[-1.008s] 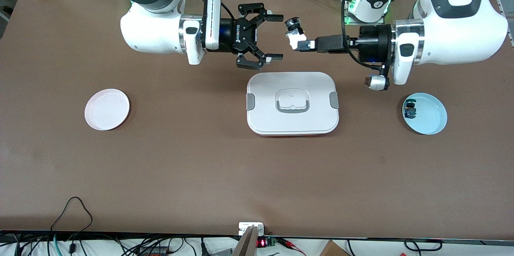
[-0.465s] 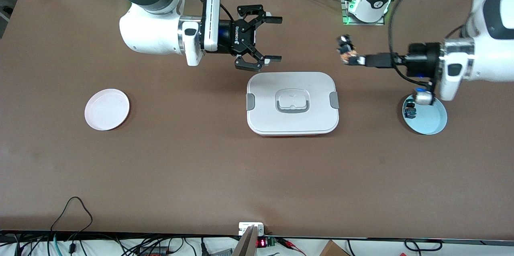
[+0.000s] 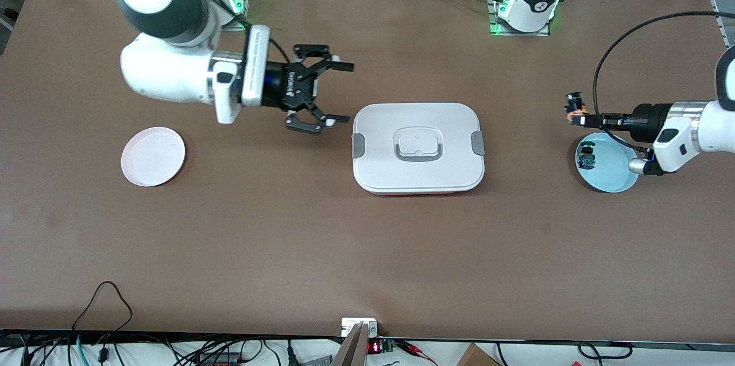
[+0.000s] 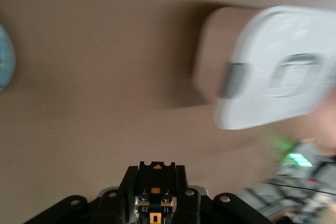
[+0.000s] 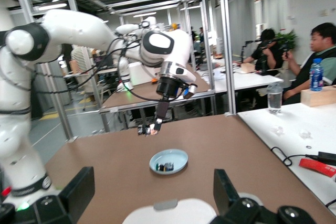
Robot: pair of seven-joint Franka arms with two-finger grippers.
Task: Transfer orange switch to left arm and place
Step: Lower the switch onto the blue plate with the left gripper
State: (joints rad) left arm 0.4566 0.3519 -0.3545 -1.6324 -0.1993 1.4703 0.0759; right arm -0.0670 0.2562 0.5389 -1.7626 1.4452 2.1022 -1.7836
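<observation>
Two hands: left hand (image 3: 576, 115) gripping orange switch (image 3: 573, 106), right hand (image 3: 339, 92) wide open

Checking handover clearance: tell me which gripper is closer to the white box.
Right. The right gripper, open, hangs just off the box edge toward the right arm's end; the left gripper, holding the orange switch, hangs by the blue plate.

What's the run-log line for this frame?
left gripper: shut on orange switch, beside blue plate | right gripper: open, empty, between pink plate and box | handover: done
</observation>
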